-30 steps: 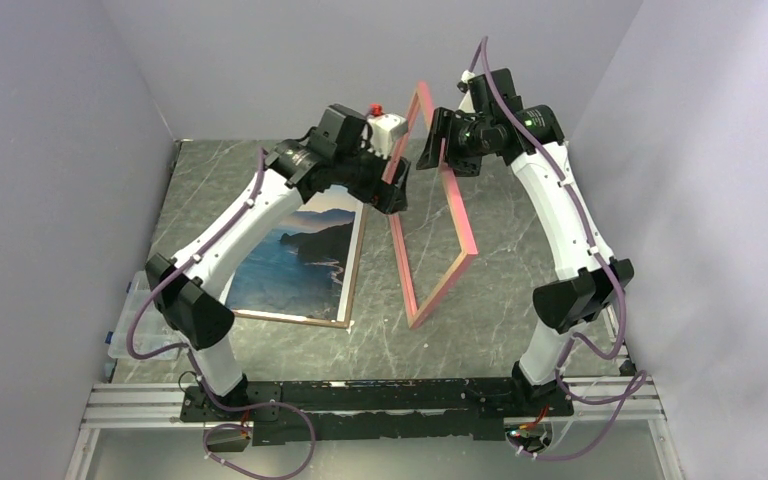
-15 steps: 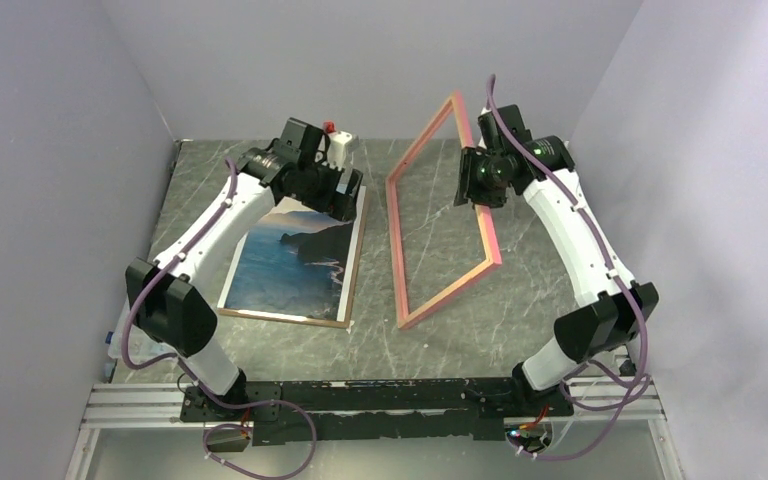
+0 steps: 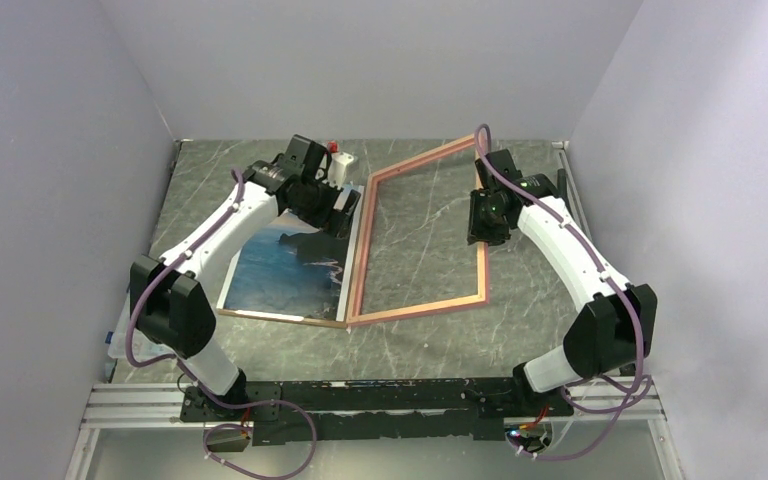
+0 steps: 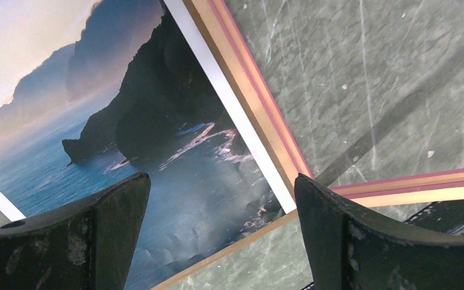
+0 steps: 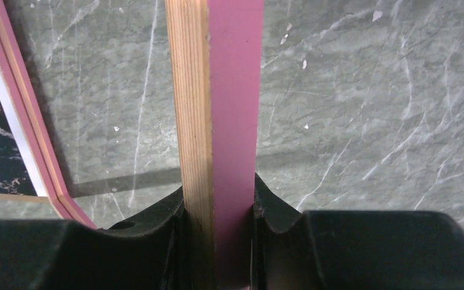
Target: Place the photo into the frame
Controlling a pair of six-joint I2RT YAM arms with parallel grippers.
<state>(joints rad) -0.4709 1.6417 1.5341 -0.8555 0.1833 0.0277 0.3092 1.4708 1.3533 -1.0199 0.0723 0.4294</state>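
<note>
The photo [image 3: 285,265], a blue coastal print, lies face up on a brown backing board [image 3: 290,319] at the left. It also shows in the left wrist view [image 4: 127,121]. The frame [image 3: 360,250] stands tilted to its right, wood-brown side up, its left rail along the photo's right edge [image 4: 248,84]. My right gripper [image 3: 487,215] is shut on the frame's right rail [image 5: 223,90] and holds it well off the table; its jaws [image 5: 217,193] pinch both faces. My left gripper [image 3: 335,205] is open and empty above the photo's far right corner [image 4: 220,181].
A clear plastic box [image 3: 125,320] sits at the table's left edge. Grey walls close in the left, back and right sides. The marble table [image 3: 520,330] shows through the frame's opening and around it.
The frame stood tilted up on its edge; my right gripper has lowered it to the right, but it is still tilted. My left gripper has let go of it and drawn back over the photo.
</note>
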